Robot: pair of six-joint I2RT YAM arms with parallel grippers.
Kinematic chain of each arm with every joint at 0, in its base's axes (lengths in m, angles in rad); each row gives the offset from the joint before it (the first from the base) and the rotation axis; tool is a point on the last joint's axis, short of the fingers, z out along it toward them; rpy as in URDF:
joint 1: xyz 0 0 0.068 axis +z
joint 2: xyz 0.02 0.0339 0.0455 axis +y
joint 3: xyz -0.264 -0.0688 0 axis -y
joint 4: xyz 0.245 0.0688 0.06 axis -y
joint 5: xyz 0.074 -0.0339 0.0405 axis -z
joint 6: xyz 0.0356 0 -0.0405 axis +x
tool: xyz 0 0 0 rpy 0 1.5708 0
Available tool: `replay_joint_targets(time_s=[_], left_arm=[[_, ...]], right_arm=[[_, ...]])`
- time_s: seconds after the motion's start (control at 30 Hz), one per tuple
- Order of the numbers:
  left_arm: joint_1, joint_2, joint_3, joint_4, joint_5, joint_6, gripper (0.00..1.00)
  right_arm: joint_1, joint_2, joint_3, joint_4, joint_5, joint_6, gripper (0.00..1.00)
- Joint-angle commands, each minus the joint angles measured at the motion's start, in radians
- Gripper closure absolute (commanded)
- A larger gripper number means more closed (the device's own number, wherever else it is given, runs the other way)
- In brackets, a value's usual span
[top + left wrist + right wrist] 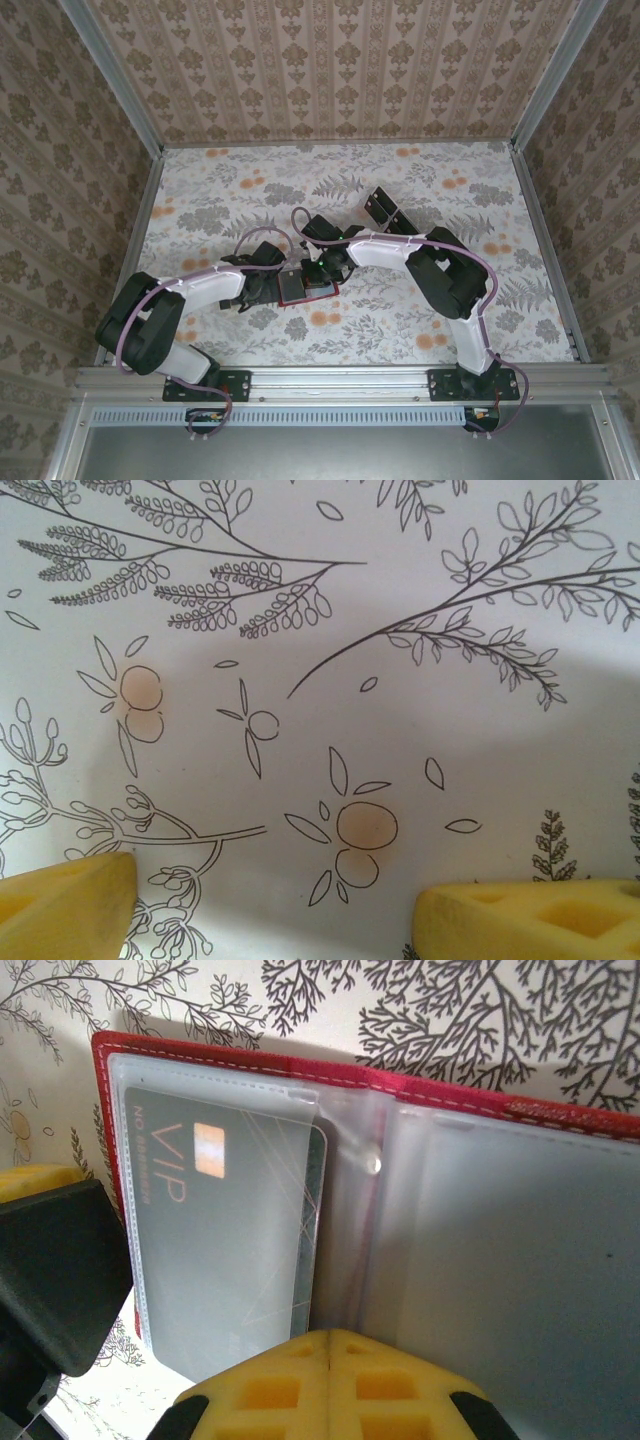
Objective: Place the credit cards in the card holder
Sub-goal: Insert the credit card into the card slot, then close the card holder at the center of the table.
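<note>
Yellow fingertips [270, 1390] of the right tool [330, 1345] are pressing together right at the near edge of the open holder [200, 1050], with nothing visibly pinched between them; whether they are touching the plastic sleeve I cannot tell. Red-edged and spread flat, the holder is lying on the flowered counter [450, 730] near its middle, between the two arms. One card [220, 1230], dark with "VIP" printed on it, is sitting inside the left clear sleeve, not quite reaching the fold. The sleeve on the right is showing no card.

Just beside the holder's left edge, the left tool [290, 915] is hanging over bare counter, its two fingers spread wide and holding nothing. Its dark body is crowding the holder's left side.

Farther back on the counter, well apart from the holder, more dark cards [384, 210] are standing in a row, too small to count.
</note>
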Motion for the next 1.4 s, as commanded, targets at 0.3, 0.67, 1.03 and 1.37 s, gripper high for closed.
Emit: replay_joint_targets(time_s=[0.3, 0.67, 1.03, 1.37], left_arm=[[0.047, -0.080, -0.008, 0.219, 0.067, 0.025, 0.00], [0.121, -0.245, -0.011, 0.137, 0.088, 0.063, 0.00], [0.124, -0.259, -0.045, 0.166, 0.128, 0.057, 0.00], [0.110, -0.254, -0.071, 0.303, 0.248, 0.066, 0.00]], right_arm=[[-0.016, -0.203, -0.018, -0.099, 0.083, -0.079, 0.62], [-0.027, -0.136, 0.041, -0.259, 0.379, -0.214, 0.32], [-0.018, -0.064, 0.079, -0.271, 0.421, -0.229, 0.41], [-0.018, -0.117, 0.031, -0.273, 0.433, -0.224, 0.95]])
